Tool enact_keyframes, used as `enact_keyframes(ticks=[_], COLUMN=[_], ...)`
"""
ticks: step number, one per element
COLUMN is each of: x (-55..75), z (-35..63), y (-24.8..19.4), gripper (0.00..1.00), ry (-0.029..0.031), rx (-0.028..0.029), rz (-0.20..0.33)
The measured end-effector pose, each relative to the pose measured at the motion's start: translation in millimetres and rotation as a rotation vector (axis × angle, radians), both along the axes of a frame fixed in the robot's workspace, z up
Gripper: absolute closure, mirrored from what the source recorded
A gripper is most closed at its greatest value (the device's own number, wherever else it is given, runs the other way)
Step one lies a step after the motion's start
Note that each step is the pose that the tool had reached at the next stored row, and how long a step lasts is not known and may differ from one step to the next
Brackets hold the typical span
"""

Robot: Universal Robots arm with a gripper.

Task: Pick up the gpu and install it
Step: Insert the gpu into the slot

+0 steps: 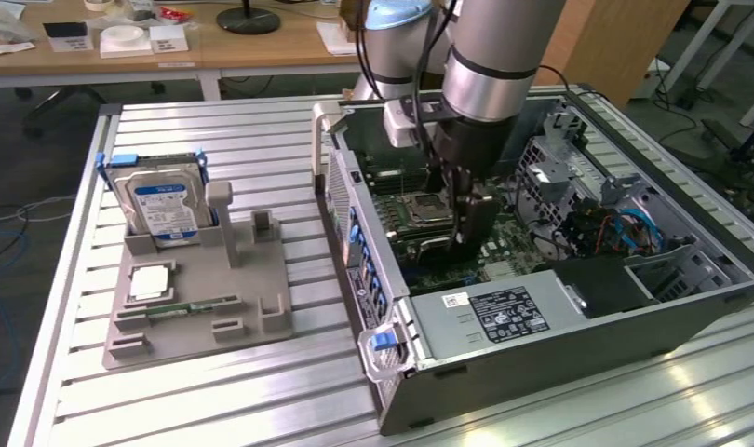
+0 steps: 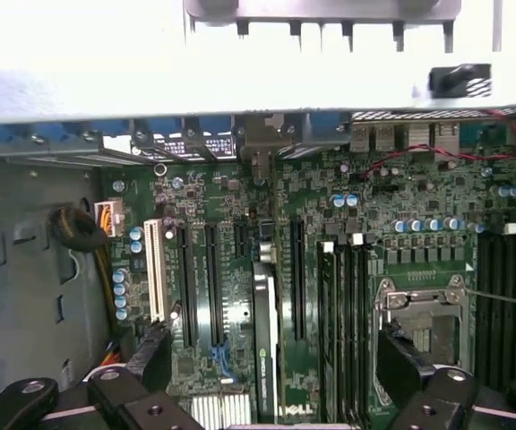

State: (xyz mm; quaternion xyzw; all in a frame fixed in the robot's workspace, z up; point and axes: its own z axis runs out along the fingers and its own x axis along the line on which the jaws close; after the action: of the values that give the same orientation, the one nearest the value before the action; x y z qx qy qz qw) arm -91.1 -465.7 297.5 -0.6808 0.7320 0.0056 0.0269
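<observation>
The gpu (image 2: 265,333) is a thin dark card seen edge-on, standing upright in a slot of the green motherboard (image 2: 330,224) inside the computer case (image 1: 576,345). My gripper (image 2: 274,349) is open just above it, one black finger (image 2: 153,351) on each side. Both fingers stand well clear of the card. In the exterior view the gripper (image 1: 466,237) reaches down into the open case over the motherboard, close to the CPU socket (image 1: 424,209).
A grey parts holder (image 1: 197,298) lies on the slatted table at the exterior view's left, with a hard drive (image 1: 164,205) upright in it and a memory stick (image 1: 184,305) flat. Cables (image 1: 613,233), a power supply (image 1: 502,312) and the case walls hem the gripper in.
</observation>
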Motion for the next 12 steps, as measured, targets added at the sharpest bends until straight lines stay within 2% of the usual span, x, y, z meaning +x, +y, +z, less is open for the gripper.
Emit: enact_keyframes(ticks=[4, 12], x=[0.3, 2.2], z=[10.2, 11.2], y=[0.0, 0.0], gripper=[0.01, 0.01], ry=[0.0002, 0.0004], rx=[0.0001, -0.0001], rz=[0.0, 0.0])
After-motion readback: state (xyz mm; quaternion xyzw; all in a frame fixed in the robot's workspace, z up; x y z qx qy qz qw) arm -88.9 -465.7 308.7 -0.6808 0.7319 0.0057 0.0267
